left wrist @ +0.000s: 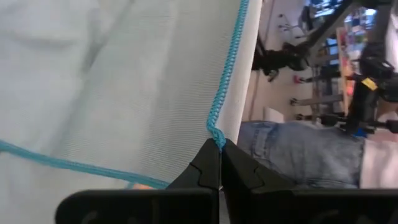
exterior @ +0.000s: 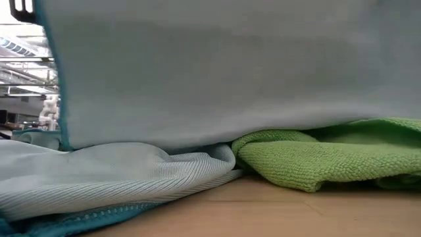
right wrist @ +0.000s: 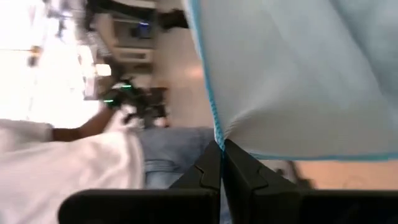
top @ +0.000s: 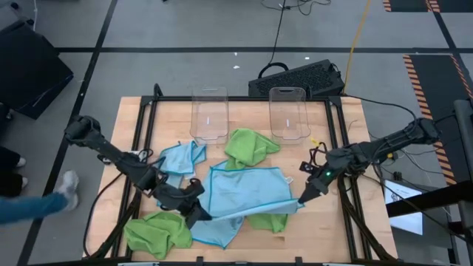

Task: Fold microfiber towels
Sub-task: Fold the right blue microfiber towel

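1. While both arms hold it up, the large light blue microfiber towel with the darker blue stitched hem (top: 247, 191) hangs stretched over the middle of the wooden table (top: 340, 222), so the step in hand looks like lifting and spreading one cloth before its first fold.
2. At the towel's near-left corner, the left gripper (top: 198, 213) has its jaws pressed together on the hem; the left wrist view shows the fingertips (left wrist: 214, 163) pinching right at the stitched corner.
3. At the near-right corner, the right gripper (top: 301, 201) is likewise clamped on the hem, its fingertips (right wrist: 219, 160) closed on the cloth.
4. Other cloths lie beneath and around: a crumpled lime green towel (top: 157, 231) near the left gripper, another green one (top: 250, 146) towards the two clear plastic bins (top: 210, 112), and a smaller light blue one (top: 180, 159).
5. Next, I judge, both grippers must carry the held edge evenly across to the far edge, keeping the cloth taut and clear of the loose towels.
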